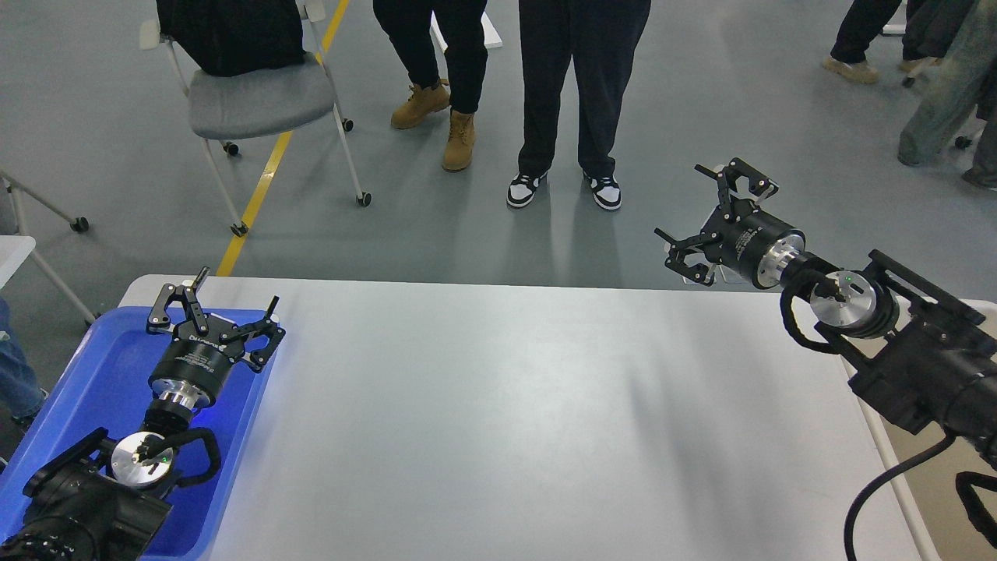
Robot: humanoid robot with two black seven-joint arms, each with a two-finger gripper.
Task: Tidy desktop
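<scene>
The desktop (498, 421) is a wide light-grey tabletop with rounded corners, and nothing lies on its bare surface. My left gripper (222, 294) is open and empty, held over the far end of the blue tray at the desktop's left edge. My right gripper (713, 209) is open and empty, held in the air over the desktop's far right edge, its fingers pointing away towards the floor.
A blue plastic tray (86, 374) lies at the left under my left arm. A beige bin (927, 483) stands past the desktop's right edge, mostly hidden by my right arm. Several people (568, 93) and a wheeled chair (249, 93) stand beyond the far edge.
</scene>
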